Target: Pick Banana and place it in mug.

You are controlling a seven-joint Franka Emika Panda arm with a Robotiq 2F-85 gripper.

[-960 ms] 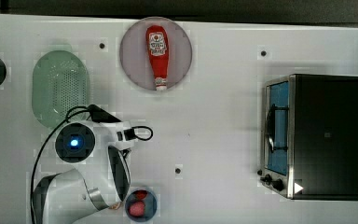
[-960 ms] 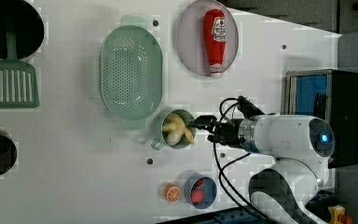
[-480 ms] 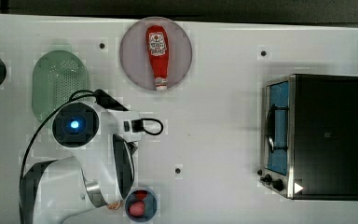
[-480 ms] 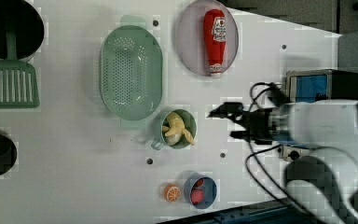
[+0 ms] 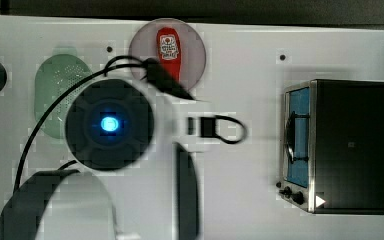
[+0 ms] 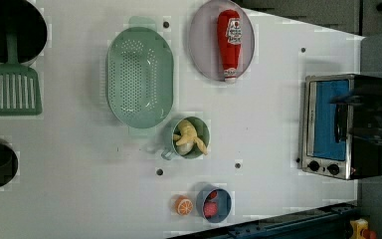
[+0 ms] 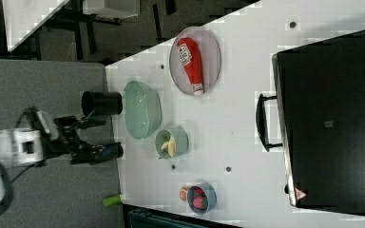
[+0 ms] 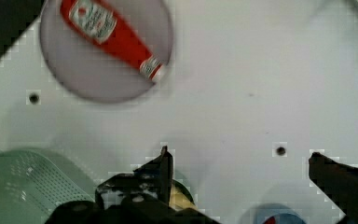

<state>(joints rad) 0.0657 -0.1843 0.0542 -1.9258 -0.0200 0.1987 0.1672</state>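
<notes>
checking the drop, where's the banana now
In the left view the banana sits inside the mug, just below the strainer.

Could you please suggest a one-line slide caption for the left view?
Banana resting in the teal mug beside the green strainer, near a ketchup bottle on its plate.

Bright even light, soft shadows, blocky compression, arm [image 5: 109, 125] blurred, perhaps by motion
</notes>
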